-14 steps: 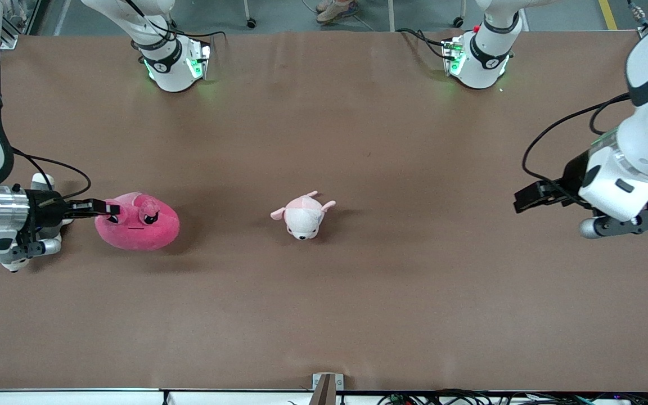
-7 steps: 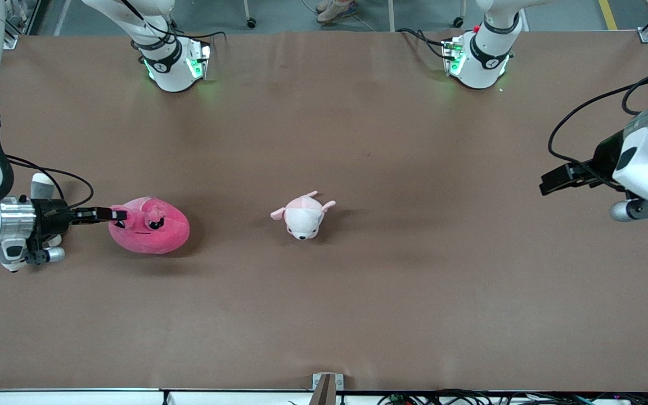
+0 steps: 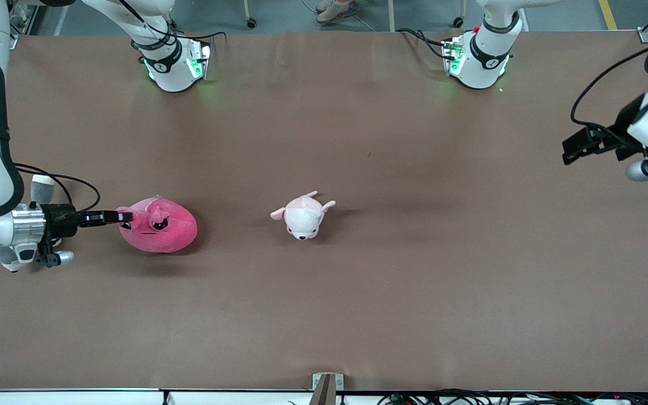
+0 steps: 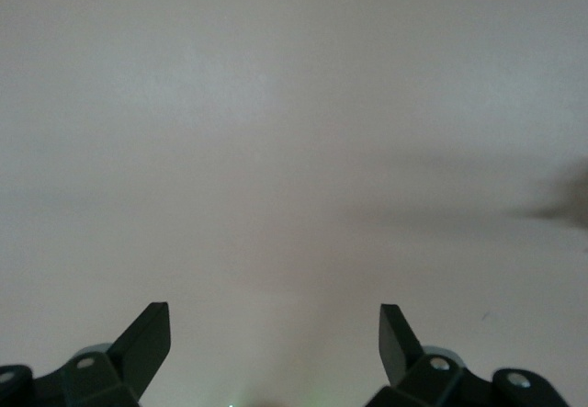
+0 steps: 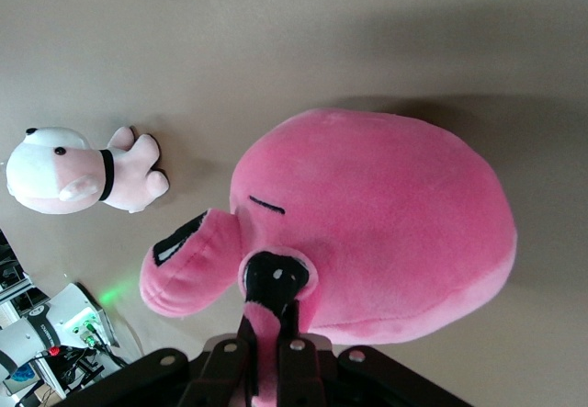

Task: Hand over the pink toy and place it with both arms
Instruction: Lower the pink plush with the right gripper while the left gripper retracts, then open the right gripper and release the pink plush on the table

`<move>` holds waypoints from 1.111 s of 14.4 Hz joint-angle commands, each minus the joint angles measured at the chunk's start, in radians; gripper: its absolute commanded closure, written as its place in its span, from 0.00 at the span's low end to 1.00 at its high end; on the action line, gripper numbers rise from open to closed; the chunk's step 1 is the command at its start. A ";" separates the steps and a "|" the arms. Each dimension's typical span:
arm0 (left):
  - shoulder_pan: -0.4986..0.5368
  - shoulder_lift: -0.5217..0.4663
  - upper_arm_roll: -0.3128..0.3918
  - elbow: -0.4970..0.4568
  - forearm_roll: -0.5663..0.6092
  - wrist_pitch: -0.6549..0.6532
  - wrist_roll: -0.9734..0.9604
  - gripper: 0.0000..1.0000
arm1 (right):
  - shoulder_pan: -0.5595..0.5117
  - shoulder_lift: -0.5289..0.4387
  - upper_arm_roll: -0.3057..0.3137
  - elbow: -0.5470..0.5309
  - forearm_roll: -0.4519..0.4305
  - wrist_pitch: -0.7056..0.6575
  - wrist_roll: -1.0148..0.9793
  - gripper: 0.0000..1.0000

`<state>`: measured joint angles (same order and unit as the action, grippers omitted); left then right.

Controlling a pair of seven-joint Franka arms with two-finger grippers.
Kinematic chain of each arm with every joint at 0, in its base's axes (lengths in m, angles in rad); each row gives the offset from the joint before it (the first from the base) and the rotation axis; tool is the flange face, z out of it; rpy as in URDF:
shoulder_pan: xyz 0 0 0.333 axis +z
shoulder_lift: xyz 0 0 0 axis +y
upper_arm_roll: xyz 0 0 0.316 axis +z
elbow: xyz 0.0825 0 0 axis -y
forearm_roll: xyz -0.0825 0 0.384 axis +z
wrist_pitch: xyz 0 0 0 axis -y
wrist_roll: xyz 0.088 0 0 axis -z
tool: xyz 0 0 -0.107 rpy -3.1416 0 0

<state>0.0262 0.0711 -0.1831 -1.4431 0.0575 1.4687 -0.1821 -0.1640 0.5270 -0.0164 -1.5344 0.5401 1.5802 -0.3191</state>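
Observation:
The pink toy [image 3: 158, 229], a round hot-pink plush with dark angry eyes, hangs just over the table toward the right arm's end. My right gripper [image 3: 123, 216] is shut on one of its ear flaps. In the right wrist view the toy [image 5: 386, 232] fills the middle, with the flap pinched at my right gripper [image 5: 272, 333]. My left gripper [image 3: 570, 147] is up in the air over the left arm's end of the table. In the left wrist view it [image 4: 275, 332] is open and empty, with only bare table below.
A small pale pink-and-white plush animal [image 3: 303, 215] lies near the table's middle; it also shows in the right wrist view [image 5: 78, 170]. The two arm bases [image 3: 173, 61] [image 3: 477, 58] stand along the table edge farthest from the front camera.
My right gripper has carried the pink toy toward the table's middle. My left gripper has pulled back toward the left arm's end of the table, farther from the front camera.

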 commanded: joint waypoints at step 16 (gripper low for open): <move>-0.020 -0.154 0.033 -0.178 -0.073 0.055 0.082 0.00 | -0.019 0.039 0.013 0.103 -0.107 0.017 0.024 0.00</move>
<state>0.0024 -0.0623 -0.1498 -1.6104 -0.0011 1.5126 -0.1173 -0.1659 0.5772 -0.0183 -1.4730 0.4718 1.6129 -0.3167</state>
